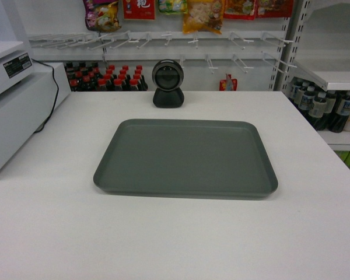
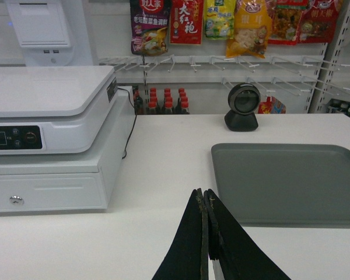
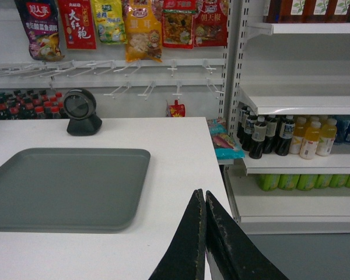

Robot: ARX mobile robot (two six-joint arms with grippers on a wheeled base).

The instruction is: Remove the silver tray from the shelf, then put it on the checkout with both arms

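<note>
The silver tray [image 1: 185,156] lies flat in the middle of the white checkout [image 1: 175,239], empty, with its long side toward me. It also shows at the right of the left wrist view as the tray [image 2: 289,182] and at the left of the right wrist view as the tray [image 3: 64,186]. My left gripper [image 2: 205,193] is shut with nothing in it, held back toward me and pointing level. My right gripper [image 3: 203,195] is shut and empty, held back the same way. Neither gripper shows in the head view.
A black round scanner [image 1: 168,84] stands behind the tray. The white register machine [image 1: 14,105] sits at the counter's left with a black cable. Shelves of bottles [image 3: 286,137] stand to the right, past the counter edge. Snack bags hang on the back wall.
</note>
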